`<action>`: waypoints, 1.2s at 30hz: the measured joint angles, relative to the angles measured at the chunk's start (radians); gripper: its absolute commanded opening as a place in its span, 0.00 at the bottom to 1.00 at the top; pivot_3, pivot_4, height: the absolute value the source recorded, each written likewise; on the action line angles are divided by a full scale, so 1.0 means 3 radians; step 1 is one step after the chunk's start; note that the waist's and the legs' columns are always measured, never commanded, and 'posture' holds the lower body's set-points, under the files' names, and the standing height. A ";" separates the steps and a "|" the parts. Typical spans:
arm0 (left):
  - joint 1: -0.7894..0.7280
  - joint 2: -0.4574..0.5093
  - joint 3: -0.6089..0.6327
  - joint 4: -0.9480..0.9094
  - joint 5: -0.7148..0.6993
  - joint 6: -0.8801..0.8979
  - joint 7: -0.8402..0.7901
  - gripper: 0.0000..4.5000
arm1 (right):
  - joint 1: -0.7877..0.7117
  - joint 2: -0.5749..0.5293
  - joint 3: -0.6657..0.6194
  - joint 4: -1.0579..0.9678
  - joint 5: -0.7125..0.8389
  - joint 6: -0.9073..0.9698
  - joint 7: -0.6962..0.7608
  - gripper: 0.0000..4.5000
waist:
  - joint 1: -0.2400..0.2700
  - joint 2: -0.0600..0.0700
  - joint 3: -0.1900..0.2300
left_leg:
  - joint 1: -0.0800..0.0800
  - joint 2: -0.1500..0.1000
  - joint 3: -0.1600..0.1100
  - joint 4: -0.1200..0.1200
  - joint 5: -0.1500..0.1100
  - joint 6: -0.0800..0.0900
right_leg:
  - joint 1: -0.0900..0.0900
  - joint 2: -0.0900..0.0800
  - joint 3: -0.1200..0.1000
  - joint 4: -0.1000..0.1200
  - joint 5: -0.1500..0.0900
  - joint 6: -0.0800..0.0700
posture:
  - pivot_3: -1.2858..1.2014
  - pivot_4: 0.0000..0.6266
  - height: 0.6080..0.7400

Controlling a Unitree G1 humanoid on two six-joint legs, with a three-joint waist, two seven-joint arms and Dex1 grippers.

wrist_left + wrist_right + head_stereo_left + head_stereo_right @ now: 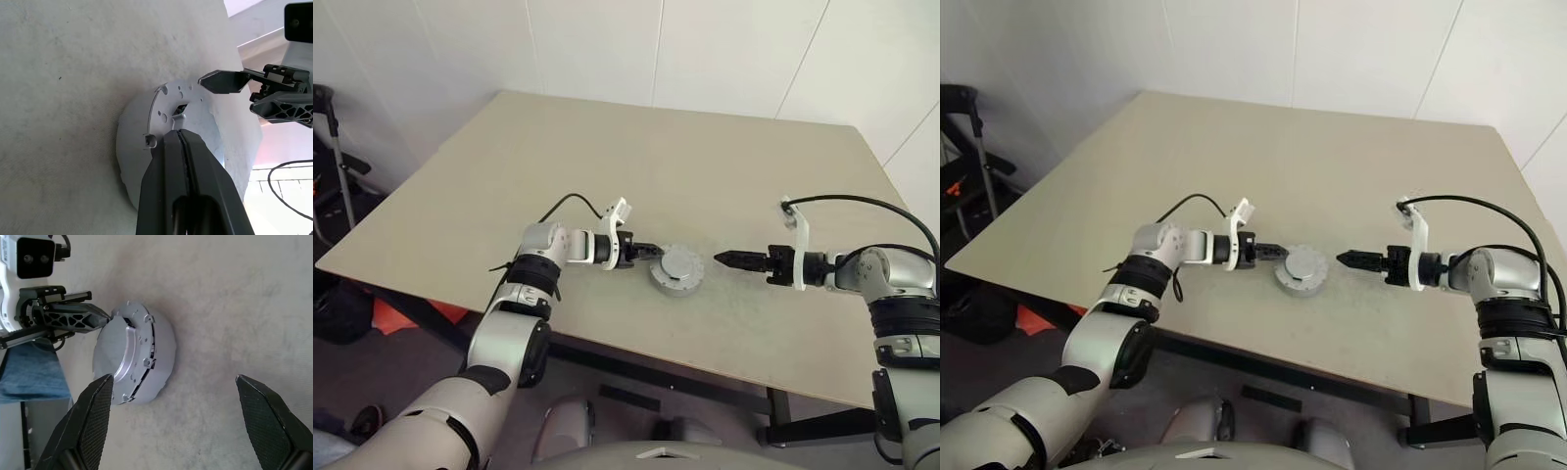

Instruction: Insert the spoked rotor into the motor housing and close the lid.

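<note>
Housing [676,271] sits near the tabletop's [705,166] front edge, lid [681,262] already seated on top, a squat silver-grey metal puck, smooth with small holes round the rim. Left claw [653,252] is pinched shut, tips touching the lid's left edge, gripping nothing. Right claw [722,258] stands spread wide and empty, just off to the housing's right, pointing straight at it, so left is nearer

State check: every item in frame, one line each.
motor housing: flat on the table, lid on top.
lid: seated on the housing.
left end effector: shut, tips at the lid's edge.
right end effector: open, clear of the housing, holding nothing.
</note>
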 measured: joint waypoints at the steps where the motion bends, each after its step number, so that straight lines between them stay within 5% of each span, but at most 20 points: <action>1: 0.0000 -0.0001 0.0000 0.0000 0.0000 0.0000 0.0000 0.00 | 0.0034 0.0014 0.0008 -0.0010 0.0009 0.0038 0.0006 0.99 | 0.0001 0.0000 0.0000 | 0.0000 0.0000 0.0000 0.0000 0.0000 0.0000 | 0.0000 0.0000 0.0000 0.0000 0.0000 0.0000 | 0.52 0.00 1.00; 18: 0.0017 0.0099 0.0054 -0.0002 0.0023 -0.0036 0.0096 0.00 | 0.0047 0.1000 -0.0496 -0.0080 0.0215 0.0333 -0.0647 0.99 | -0.0094 0.0002 -0.0002 | 0.0048 0.0008 0.0001 -0.0014 0.0017 -0.0049 | 0.0024 0.0001 -0.0004 0.0003 -0.0001 0.0002 | 0.52 0.00 1.00; 27: 0.0026 0.0148 0.0098 -0.0001 0.0050 -0.0034 0.0136 0.00 | -0.0011 0.1239 -0.0656 -0.0083 0.0228 0.0450 -0.0897 0.99 | -0.0138 -0.0004 0.0002 | 0.0097 0.0011 0.0016 -0.0057 0.0025 -0.0061 | 0.0048 0.0001 -0.0003 -0.0009 -0.0014 0.0025 | 0.52 0.00 1.00; 36: 0.0022 0.0135 0.0137 -0.0018 0.0041 -0.0065 0.0131 0.00 | -0.0122 0.1447 -0.0654 -0.0081 0.0243 0.0563 -0.0929 0.99 | -0.0129 -0.0003 0.0001 | 0.0066 0.0011 0.0016 -0.0081 0.0034 -0.0069 | 0.0007 0.0005 -0.0004 -0.0006 -0.0012 -0.0015 | 0.52 0.00 1.00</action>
